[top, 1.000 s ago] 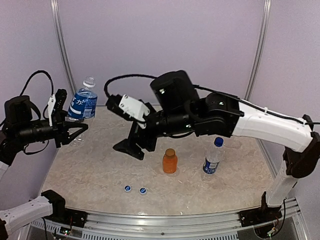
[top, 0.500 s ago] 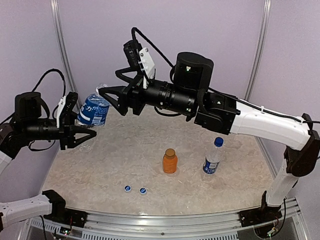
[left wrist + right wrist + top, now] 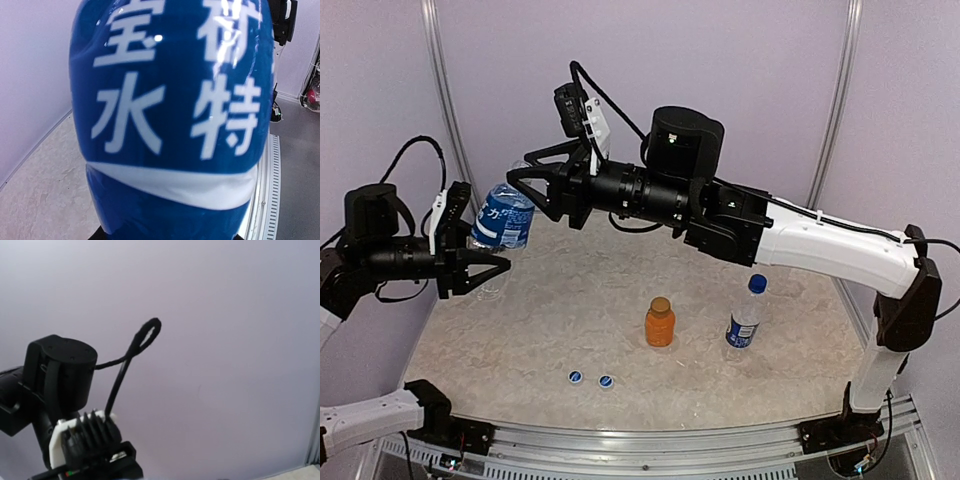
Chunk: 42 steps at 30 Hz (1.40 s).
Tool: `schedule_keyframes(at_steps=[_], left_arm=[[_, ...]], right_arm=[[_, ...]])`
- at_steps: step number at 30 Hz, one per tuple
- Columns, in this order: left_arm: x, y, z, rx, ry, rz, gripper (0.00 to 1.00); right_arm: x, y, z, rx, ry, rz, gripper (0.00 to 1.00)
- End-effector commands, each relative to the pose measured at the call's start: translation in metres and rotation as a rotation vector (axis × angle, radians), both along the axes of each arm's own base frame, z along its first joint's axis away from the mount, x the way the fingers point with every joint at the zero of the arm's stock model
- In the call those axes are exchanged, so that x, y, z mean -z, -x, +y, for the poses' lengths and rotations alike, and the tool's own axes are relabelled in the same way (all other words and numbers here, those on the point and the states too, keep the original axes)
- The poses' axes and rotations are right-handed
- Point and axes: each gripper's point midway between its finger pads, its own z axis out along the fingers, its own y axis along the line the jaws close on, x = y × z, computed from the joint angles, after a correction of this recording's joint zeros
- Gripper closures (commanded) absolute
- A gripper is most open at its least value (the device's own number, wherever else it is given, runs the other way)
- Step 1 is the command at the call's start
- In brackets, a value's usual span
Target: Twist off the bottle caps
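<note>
My left gripper (image 3: 485, 265) is shut on the lower part of a clear bottle with a blue label (image 3: 505, 215) and holds it tilted above the table's left side. That label fills the left wrist view (image 3: 170, 125). My right gripper (image 3: 525, 185) reaches in from the right, its jaws spread around the bottle's top; the cap there is hidden. An orange juice bottle (image 3: 660, 325) with a golden-brown cap (image 3: 660, 303) stands mid-table. A second blue-labelled bottle (image 3: 744, 325) with a blue cap (image 3: 757, 284) stands to its right. Two loose blue caps (image 3: 575, 377) (image 3: 606, 381) lie near the front.
The marble-patterned table (image 3: 570, 320) is backed by lilac walls and metal frame posts (image 3: 442, 90). The right arm (image 3: 820, 245) spans the back of the table. The right wrist view shows only wall and the left arm's wrist housing (image 3: 60, 370).
My left gripper has tilted the blue-labelled bottle further. My right arm has swung up from the table's middle to the bottle's top.
</note>
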Motion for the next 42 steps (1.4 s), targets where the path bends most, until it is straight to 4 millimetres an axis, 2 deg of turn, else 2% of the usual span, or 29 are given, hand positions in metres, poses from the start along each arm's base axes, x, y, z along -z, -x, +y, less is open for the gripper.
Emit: schedule_keyframes(at_steps=[1,6,8,11,12,15,16,18,19,20,22,24,26,30,32,36,37,42], left_arm=[[-0.003,0.003,-0.002,0.021,0.010,-0.028,0.58],[0.000,0.003,-0.003,0.026,0.006,-0.029,0.58],[0.000,0.003,-0.003,0.025,0.007,-0.029,0.58],[0.000,0.004,-0.002,0.023,0.006,-0.031,0.58],[0.000,0.003,-0.002,0.022,0.004,-0.030,0.58],[0.003,0.002,-0.002,0.014,0.002,-0.027,0.56],[0.004,0.002,-0.001,0.009,0.002,-0.024,0.48],[0.007,-0.001,0.001,-0.014,0.003,-0.019,0.09],[0.009,-0.004,0.002,-0.028,0.002,-0.016,0.02],[0.011,-0.005,0.004,-0.045,0.004,-0.012,0.01],[0.015,-0.010,0.008,-0.079,0.011,0.001,0.01],[0.019,-0.012,0.013,-0.111,0.027,0.016,0.01],[0.024,-0.015,0.020,-0.152,0.052,0.045,0.01],[0.037,-0.018,0.035,-0.230,0.115,0.116,0.01],[0.045,-0.020,0.043,-0.278,0.149,0.148,0.01],[0.069,-0.034,0.067,-0.444,0.237,0.275,0.01],[0.074,-0.037,0.074,-0.486,0.256,0.291,0.01],[0.101,-0.049,0.104,-0.661,0.347,0.373,0.01]], right_arm=[[0.011,-0.005,0.013,-0.038,0.013,0.053,0.52],[0.011,-0.004,0.018,-0.062,0.016,0.070,0.52],[0.011,-0.004,0.020,-0.065,0.020,0.075,0.61],[0.014,-0.002,0.022,-0.078,0.027,0.082,0.93],[0.015,-0.002,0.022,-0.080,0.030,0.084,1.00],[0.017,-0.002,0.021,-0.079,0.048,0.082,1.00],[0.018,-0.003,0.019,-0.072,0.057,0.080,1.00],[0.015,-0.006,0.014,-0.041,0.071,0.066,1.00],[0.013,-0.009,0.009,-0.011,0.080,0.053,1.00],[0.011,-0.015,0.003,0.035,0.095,0.041,1.00],[0.001,-0.032,-0.018,0.155,0.127,0.005,1.00],[-0.007,-0.059,-0.048,0.303,0.166,-0.027,1.00],[-0.013,-0.092,-0.092,0.481,0.205,-0.063,1.00],[-0.002,-0.164,-0.183,0.757,0.239,-0.052,1.00],[0.015,-0.195,-0.221,0.846,0.256,-0.029,1.00],[0.055,-0.237,-0.277,0.963,0.300,-0.018,1.00],[0.075,-0.244,-0.287,0.985,0.335,-0.008,1.00],[0.133,-0.279,-0.329,1.008,0.346,0.116,1.00]])
